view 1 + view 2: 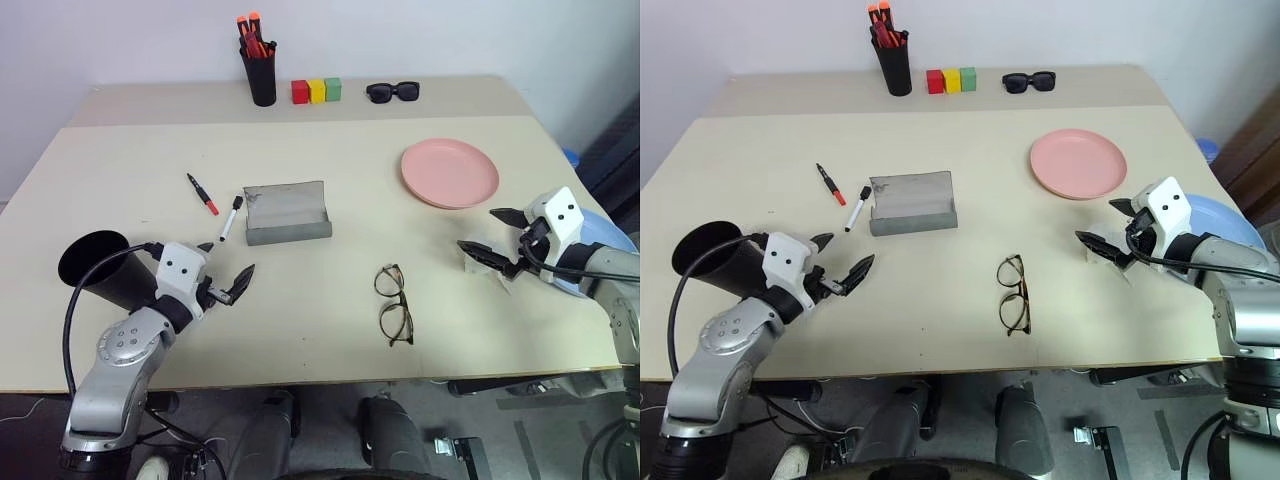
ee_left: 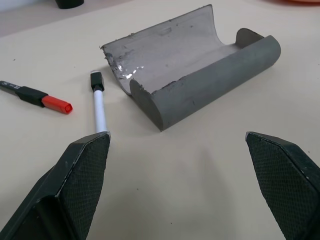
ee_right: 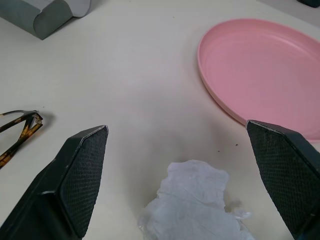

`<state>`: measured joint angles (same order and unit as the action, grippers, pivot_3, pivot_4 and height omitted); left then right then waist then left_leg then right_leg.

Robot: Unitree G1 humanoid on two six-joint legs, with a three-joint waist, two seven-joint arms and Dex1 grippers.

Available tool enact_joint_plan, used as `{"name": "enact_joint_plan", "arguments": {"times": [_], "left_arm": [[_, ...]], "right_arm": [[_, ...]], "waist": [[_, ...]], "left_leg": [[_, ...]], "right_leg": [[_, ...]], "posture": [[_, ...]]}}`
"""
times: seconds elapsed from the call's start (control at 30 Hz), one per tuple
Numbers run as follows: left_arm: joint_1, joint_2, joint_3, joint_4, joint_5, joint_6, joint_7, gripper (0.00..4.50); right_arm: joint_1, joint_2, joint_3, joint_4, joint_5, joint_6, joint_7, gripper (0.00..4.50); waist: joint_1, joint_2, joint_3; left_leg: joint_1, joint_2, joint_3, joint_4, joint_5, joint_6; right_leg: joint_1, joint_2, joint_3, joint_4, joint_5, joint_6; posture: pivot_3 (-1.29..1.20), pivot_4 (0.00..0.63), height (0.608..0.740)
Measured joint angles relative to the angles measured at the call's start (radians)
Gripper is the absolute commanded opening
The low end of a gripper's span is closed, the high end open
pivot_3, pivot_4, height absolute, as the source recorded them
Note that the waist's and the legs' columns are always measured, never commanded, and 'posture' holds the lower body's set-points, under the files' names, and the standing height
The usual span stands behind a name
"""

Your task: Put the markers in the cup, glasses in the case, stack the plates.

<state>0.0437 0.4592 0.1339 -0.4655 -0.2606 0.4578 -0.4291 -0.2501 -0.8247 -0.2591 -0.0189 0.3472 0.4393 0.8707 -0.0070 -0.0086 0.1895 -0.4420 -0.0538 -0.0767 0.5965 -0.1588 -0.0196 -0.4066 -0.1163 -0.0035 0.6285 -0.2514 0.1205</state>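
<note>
Two markers lie left of the open grey case [image 1: 287, 213]: a black one with a red cap [image 1: 202, 194] and a white one with a black cap [image 1: 231, 218]. The black cup [image 1: 95, 265] is at the near left, just left of my left gripper [image 1: 228, 265], which is open and empty. The glasses [image 1: 394, 304] lie folded open at the near centre. The pink plate [image 1: 449, 173] sits at the right. The blue plate [image 1: 1225, 218] is partly hidden by my right arm. My right gripper [image 1: 487, 232] is open above the table, near the pink plate's front edge.
A black pen holder [image 1: 261, 72] with orange-capped markers, three coloured blocks [image 1: 316, 91] and black sunglasses [image 1: 392, 92] stand along the back. A crumpled white tissue [image 3: 195, 200] lies just under my right gripper. The table's right edge is close to the blue plate.
</note>
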Motion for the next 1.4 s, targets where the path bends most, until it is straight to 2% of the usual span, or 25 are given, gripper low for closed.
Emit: {"name": "enact_joint_plan", "arguments": {"times": [0.3,0.6,0.83,1.13,1.4], "left_arm": [[-0.007,0.0,0.001,-0.002,0.001,0.039,0.026,4.45],[-0.032,-0.017,0.006,-0.007,0.019,0.066,0.094,4.45],[-0.232,-0.077,0.003,0.077,0.044,0.176,0.21,4.45],[-0.51,-0.194,0.012,0.284,0.084,0.438,0.419,4.45],[-0.684,-0.224,0.06,0.468,0.097,0.601,0.496,4.45]], "right_arm": [[-0.015,0.023,0.022,-0.037,0.009,0.016,-0.031,4.5],[-0.146,0.115,0.127,0.021,-0.015,-0.039,-0.052,4.5],[-0.242,0.205,0.169,0.05,-0.038,-0.1,-0.092,4.5],[-0.216,0.377,0.302,0.014,-0.07,-0.121,-0.149,4.5],[-0.182,0.42,0.338,-0.066,-0.07,-0.09,-0.189,4.5]], "waist": [[-0.001,0.0,0.0],[-0.001,0.0,0.0],[0.014,-0.001,0.0],[0.019,-0.001,0.0],[0.013,-0.001,0.0]], "left_leg": [[0.0,0.0,0.0,0.0,0.0,0.0],[0.0,0.0,0.0,0.0,0.0,0.0],[0.0,-0.002,-0.001,0.001,0.0,0.0],[0.0,-0.004,-0.001,0.002,0.001,0.0],[0.0,-0.003,-0.001,0.001,0.001,-0.001]], "right_leg": [[0.0,0.0,0.0,0.0,0.0,0.0],[0.0,0.0,0.0,0.0,0.0,0.0],[0.0,0.002,0.0,0.001,0.003,0.005],[0.001,0.004,-0.001,0.002,0.005,0.008],[0.0,0.004,-0.001,0.003,0.005,0.008]], "posture": [[0.0,0.15,0.74],[0.0,0.15,0.74],[0.0,0.15,0.74],[0.0,0.15,0.74],[0.0,0.15,0.74]]}}
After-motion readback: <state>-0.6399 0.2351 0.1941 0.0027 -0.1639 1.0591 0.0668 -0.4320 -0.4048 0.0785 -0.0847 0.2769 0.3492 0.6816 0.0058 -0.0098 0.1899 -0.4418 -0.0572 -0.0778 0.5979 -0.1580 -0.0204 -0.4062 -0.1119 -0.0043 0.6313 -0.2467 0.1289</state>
